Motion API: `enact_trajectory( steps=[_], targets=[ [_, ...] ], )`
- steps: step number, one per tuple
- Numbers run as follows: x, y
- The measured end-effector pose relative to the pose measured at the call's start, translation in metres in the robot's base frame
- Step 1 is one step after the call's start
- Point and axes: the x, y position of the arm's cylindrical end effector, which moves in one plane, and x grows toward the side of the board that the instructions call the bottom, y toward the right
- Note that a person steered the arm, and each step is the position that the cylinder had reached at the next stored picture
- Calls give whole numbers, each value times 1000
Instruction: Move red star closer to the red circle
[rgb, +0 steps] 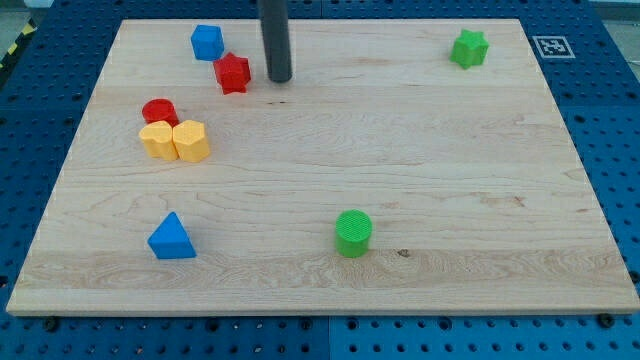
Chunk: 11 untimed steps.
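The red star (232, 73) lies on the wooden board near the view's top left. The red circle (158, 111) lies below and to the left of it, touching two yellow blocks. My tip (280, 79) stands just to the right of the red star, a small gap apart from it. The rod rises from the tip to the view's top edge.
A blue block (207, 42) sits just up-left of the red star. Two yellow blocks (160, 140) (191, 141) sit side by side under the red circle. A blue triangle (171, 238) is at bottom left, a green circle (353, 232) at bottom middle, a green star (469, 48) at top right.
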Motion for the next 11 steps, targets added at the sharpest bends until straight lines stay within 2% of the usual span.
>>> enact_trajectory(
  steps=[1, 2, 3, 4, 6, 7, 8, 10, 11],
  targets=[
    [-7, -19],
    [5, -59],
    [45, -73],
    [46, -73],
    [29, -89],
    [14, -37],
    [-10, -35],
    [-12, -117],
    [-11, -138]
  ],
)
